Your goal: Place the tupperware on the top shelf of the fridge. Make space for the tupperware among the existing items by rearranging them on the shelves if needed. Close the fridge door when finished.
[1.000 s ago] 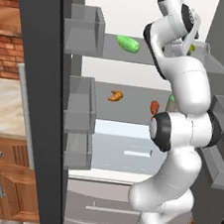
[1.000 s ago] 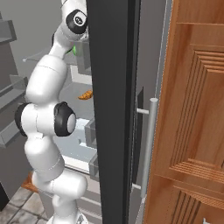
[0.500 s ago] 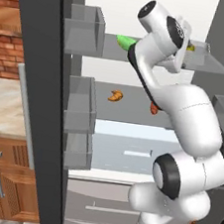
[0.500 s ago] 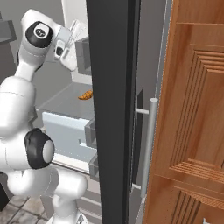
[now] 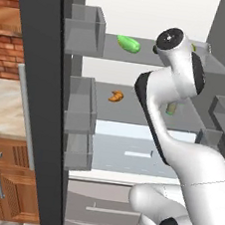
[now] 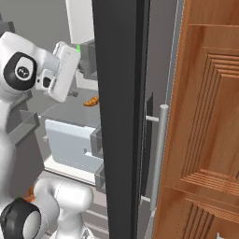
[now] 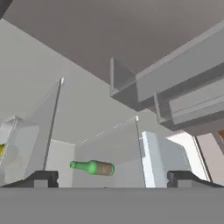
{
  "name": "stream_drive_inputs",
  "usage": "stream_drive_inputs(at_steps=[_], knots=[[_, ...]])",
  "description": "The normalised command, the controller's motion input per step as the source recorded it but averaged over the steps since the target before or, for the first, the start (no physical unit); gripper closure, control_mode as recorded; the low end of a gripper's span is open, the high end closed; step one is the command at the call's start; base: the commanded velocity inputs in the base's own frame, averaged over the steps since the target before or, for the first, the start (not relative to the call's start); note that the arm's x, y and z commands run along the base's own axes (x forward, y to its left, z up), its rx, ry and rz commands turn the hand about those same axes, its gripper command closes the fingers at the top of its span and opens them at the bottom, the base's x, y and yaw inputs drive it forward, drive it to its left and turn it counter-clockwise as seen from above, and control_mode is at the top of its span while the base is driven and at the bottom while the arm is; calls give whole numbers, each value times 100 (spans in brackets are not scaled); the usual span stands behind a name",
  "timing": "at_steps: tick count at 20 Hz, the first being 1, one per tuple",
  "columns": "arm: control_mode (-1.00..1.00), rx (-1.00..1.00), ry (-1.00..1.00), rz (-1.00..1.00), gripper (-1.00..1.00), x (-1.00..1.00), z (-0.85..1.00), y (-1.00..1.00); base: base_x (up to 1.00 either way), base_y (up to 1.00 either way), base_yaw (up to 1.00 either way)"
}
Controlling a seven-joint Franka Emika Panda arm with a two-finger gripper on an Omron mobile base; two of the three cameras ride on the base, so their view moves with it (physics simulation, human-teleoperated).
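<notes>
A red brick wall (image 5: 13, 26) rises above a pale stone counter (image 5: 3, 115) at the left of the left base view, with wooden base cabinets (image 5: 5, 183) bearing slim metal bar handles below it. In the right base view, a tall wooden panelled cabinet door (image 6: 207, 121) occupies the right side of the frame.

Red brick wall (image 5: 9, 18) upper left; wooden cabinets (image 5: 2, 183) below; panelled wood door (image 6: 205, 121) right.
</notes>
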Motion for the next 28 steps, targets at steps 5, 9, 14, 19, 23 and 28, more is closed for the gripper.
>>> stream_drive_inputs(at_steps=[5,9,14,19,23,28], knots=[[-100,3,1,51,-100,-84,-15,18,0,0,0],[-100,0,11,46,-100,-36,-17,38,0,0,0],[-100,0,1,17,-100,0,0,1,0,0,0],[-100,0,0,0,-100,1,0,0,0,0,0],[100,0,0,0,-100,0,0,0,-12,18,0],[100,0,0,0,-100,0,0,0,-52,38,-6]])
